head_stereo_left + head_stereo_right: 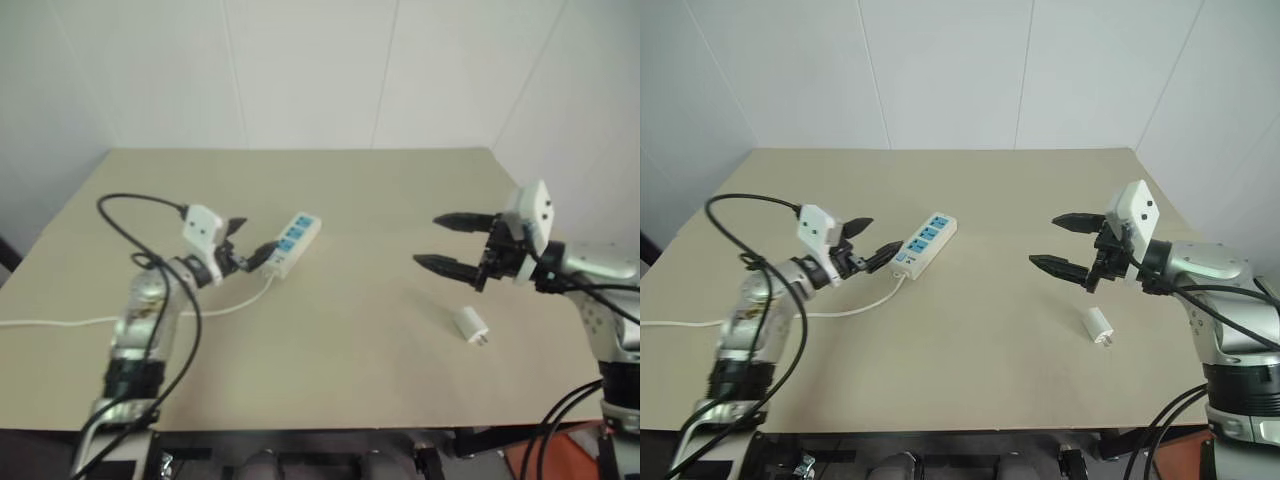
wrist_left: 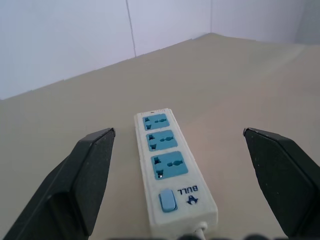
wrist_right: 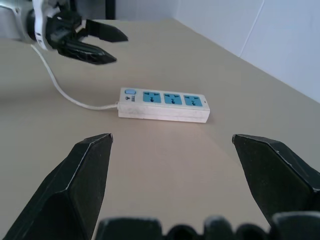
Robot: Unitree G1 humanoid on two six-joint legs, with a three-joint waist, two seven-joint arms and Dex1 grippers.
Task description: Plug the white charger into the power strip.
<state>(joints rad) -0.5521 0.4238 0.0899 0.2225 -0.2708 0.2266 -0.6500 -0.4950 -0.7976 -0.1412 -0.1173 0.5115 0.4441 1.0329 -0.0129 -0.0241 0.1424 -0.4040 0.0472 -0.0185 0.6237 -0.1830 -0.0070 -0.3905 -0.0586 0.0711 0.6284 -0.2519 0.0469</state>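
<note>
The power strip [image 1: 293, 243] is a long white bar with three blue sockets, lying left of the table's middle, its thin white cord [image 1: 228, 306] trailing off to the left. My left gripper [image 1: 252, 243] hovers open just behind the strip's cord end, pointing along it; the left wrist view shows the strip [image 2: 172, 165] between its spread fingers. The white charger [image 1: 471, 325] lies on its side on the right, prongs toward the table's front. My right gripper [image 1: 427, 241] is open above and just behind the charger, pointing left toward the strip [image 3: 164, 104].
The tan table [image 1: 360, 190] stands in a corner of white walls. A black cable [image 1: 130, 215] loops off my left arm above the table's left side. The stretch between the strip and the charger is bare.
</note>
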